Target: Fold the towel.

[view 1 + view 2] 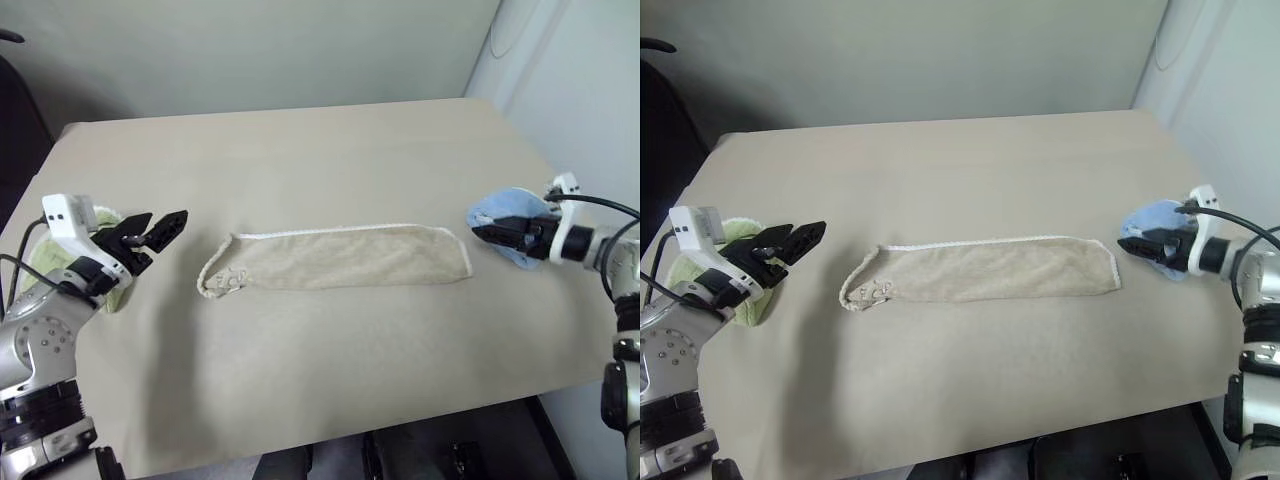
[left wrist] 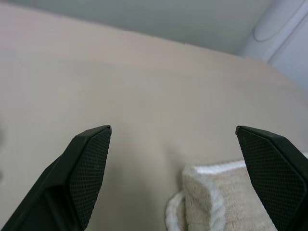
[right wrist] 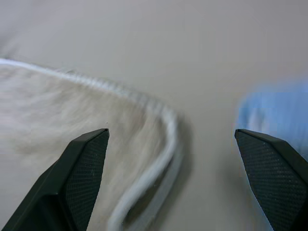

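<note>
I am looking down over both arms, and each is reaching out over its own side of the table. My left arm is coming up from the near left corner, with the left gripper hanging above the tabletop, pointing toward the middle of the table, its two black fingers spread wide and gripping nothing. My right arm is coming in from the right edge, with the right gripper pointing leftward and slightly down, its fingers likewise parted and empty, as the right wrist view is showing plainly. The towel is lying flat between the two grippers as a long, narrow folded strip running left to right across the middle of the table, its white corded edging lining the far long side and curving round the right end. Its left end, carrying the small embroidered logo, is sitting near the left gripper but apart from it; its right end is lying just beside the right gripper's fingertips, also without touching. A lime-green towel is bunched under and behind the left wrist, and a small light-blue cloth is lying right behind the right gripper near the table's right edge.
</note>
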